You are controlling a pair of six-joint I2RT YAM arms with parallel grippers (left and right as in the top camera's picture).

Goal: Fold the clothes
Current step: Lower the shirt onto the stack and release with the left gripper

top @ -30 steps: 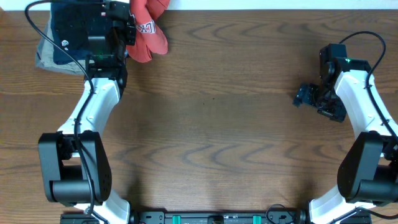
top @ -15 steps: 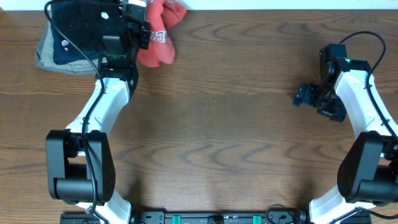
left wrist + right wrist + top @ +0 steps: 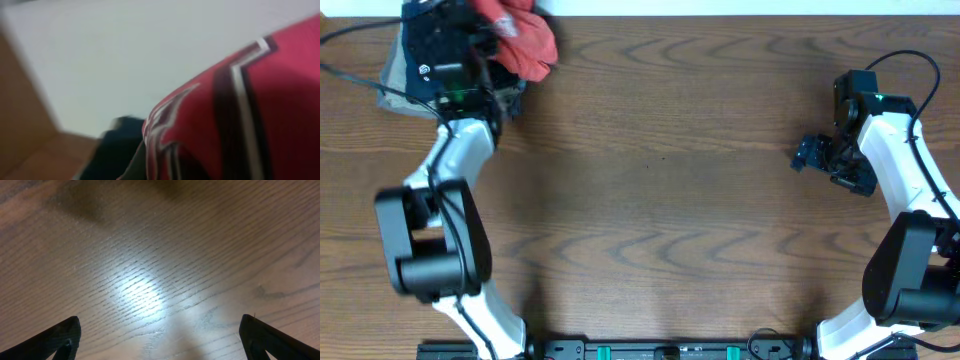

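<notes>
The coral-red T-shirt (image 3: pixel 526 44) hangs bunched at the table's far left, beside and partly over the stack of folded garments. My left gripper (image 3: pixel 488 32) is shut on it; its fingers are hidden by the cloth. In the left wrist view the T-shirt (image 3: pixel 260 110) fills the right side, blurred, with white lettering showing. My right gripper (image 3: pixel 807 155) is open and empty over bare wood at the right; its two fingertips (image 3: pixel 160 340) are spread wide.
Folded navy-black garments (image 3: pixel 428 52) lie on a folded khaki-grey garment (image 3: pixel 392 88) at the far left corner. The wooden table (image 3: pixel 660 200) ends at a white wall along the back edge.
My left arm has swung left, carrying the bunched T-shirt from beside the stack to partly over it. The right arm has not moved.
</notes>
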